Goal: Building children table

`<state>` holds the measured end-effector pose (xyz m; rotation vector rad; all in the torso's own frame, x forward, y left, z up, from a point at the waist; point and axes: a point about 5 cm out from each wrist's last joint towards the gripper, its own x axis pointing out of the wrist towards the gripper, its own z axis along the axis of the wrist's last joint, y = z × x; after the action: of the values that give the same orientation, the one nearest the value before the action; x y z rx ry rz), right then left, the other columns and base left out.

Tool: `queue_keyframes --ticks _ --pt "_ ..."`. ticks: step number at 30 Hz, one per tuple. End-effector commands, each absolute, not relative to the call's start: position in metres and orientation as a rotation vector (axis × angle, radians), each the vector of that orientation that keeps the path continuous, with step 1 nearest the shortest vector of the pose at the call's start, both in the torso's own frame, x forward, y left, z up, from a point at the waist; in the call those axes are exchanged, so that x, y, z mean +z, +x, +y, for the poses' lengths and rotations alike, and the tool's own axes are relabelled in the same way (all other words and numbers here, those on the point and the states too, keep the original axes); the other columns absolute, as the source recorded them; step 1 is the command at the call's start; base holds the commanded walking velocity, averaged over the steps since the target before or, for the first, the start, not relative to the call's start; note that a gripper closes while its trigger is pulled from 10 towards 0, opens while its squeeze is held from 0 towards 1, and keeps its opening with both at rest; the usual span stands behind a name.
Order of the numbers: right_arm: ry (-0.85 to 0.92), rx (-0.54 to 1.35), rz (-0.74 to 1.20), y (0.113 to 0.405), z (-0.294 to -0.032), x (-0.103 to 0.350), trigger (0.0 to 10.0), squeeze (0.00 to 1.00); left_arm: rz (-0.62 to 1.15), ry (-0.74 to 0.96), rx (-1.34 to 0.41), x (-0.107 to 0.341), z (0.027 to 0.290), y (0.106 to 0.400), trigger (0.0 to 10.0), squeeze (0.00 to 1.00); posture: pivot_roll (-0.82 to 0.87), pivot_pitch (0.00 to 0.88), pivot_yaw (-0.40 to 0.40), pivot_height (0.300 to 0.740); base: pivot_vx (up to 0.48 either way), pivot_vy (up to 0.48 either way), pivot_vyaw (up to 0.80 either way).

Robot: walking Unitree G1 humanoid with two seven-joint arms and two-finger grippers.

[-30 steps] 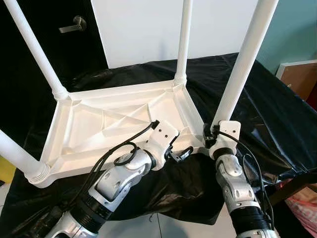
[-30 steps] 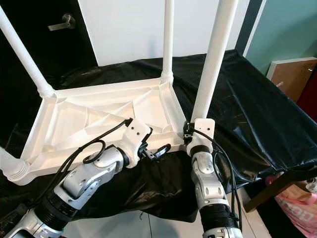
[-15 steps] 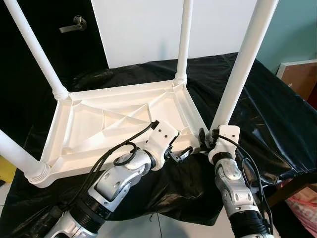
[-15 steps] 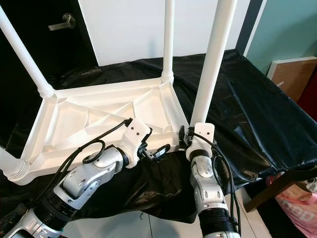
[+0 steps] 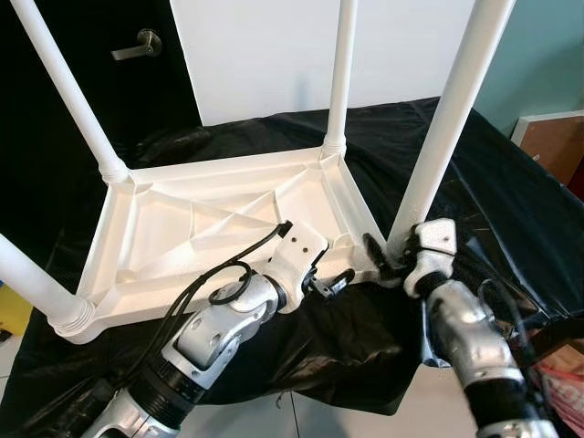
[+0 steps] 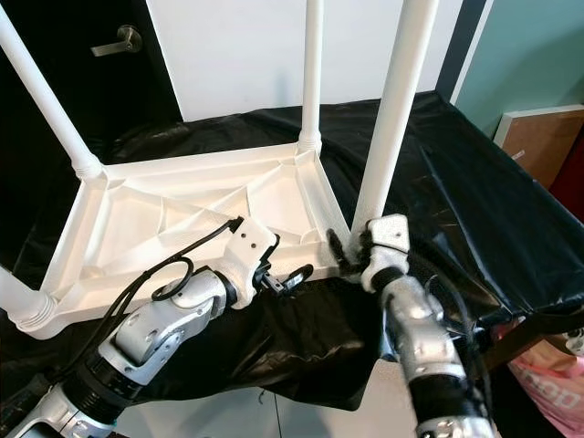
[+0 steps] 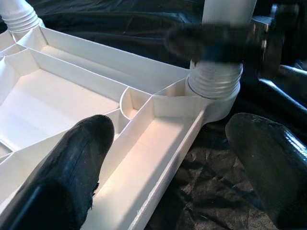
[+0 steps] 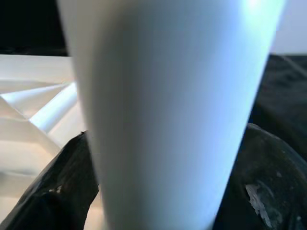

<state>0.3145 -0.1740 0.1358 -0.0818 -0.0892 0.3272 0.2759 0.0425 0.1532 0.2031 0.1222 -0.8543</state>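
A: What has changed?

B: The right tool has been swung round the near white plastic leg, its fingers open around the base; screwing-in is judged underway.

A: And the table?

B: The upturned white plastic table lies on the black-draped tabletop; its near rim is straddled by the spread left tool.

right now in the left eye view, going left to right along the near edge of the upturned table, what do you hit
near-left leg → left gripper → right gripper → near-right leg → brown board
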Motion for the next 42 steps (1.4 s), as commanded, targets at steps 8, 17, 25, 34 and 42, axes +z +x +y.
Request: queue_keyframes --ticks 8,17,25,34,42 --pt "-0.126 0.555 0.002 0.318 -0.176 0.127 10.0 0.00 0.143 0.212 -0.994 0.152 0.039 0.275 10.0 0.00 -0.15 0.002 0.012 0.740 0.000 0.000 0.00" --pt "-0.170 0.638 0.070 0.321 -0.177 0.112 0.0 0.00 0.125 0.223 -0.993 0.154 0.038 0.279 10.0 0.00 -0.14 0.000 0.008 0.740 0.000 0.000 0.00" --pt "-0.160 0.641 0.090 0.320 -0.179 0.105 0.0 0.00 0.118 0.222 -0.986 0.155 0.040 0.284 10.0 0.00 -0.14 0.000 0.005 0.740 0.000 0.000 0.00" --pt "-0.114 0.579 0.108 0.319 -0.177 0.096 10.0 0.00 0.162 0.232 -1.013 0.140 0.044 0.279 10.0 0.00 -0.16 0.000 0.015 0.740 0.000 0.000 0.00" --pt "-0.123 0.430 0.118 0.322 -0.179 0.089 10.0 0.00 0.186 0.227 -1.044 0.135 0.043 0.273 10.0 0.00 -0.15 0.000 0.010 0.740 0.000 0.000 0.00"
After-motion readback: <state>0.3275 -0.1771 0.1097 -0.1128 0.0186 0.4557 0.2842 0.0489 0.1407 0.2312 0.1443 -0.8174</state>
